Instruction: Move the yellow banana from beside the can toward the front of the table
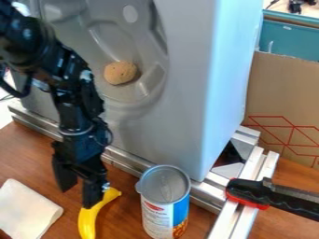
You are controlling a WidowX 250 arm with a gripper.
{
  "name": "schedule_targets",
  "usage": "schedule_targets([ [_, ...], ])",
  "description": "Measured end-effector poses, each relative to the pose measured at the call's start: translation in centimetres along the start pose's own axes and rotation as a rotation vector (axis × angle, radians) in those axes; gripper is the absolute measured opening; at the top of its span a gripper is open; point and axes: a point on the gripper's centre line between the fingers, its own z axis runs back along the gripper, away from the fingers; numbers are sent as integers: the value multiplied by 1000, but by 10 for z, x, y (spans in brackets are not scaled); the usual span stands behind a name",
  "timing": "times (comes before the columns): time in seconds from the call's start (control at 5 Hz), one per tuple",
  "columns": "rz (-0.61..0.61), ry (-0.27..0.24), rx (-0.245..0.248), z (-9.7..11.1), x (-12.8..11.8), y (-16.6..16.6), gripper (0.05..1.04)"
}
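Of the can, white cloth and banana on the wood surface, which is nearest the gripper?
The yellow banana, right by the tip of one finger of the gripper; the can and white cloth lie farther off, to either side.

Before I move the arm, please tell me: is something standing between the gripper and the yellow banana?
Nothing visible stands between the gripper and the yellow banana; one fingertip overlaps it in view, but I cannot tell if they touch. The can and white cloth lie to either side, out of that gap.
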Motion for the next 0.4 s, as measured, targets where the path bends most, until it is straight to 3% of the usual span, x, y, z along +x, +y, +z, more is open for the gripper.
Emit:
schedule_targets([
  [0.2,36,28,-13,-7,12,-5,1001],
  [0.4,61,108,7,-22,14,-10,1001],
])
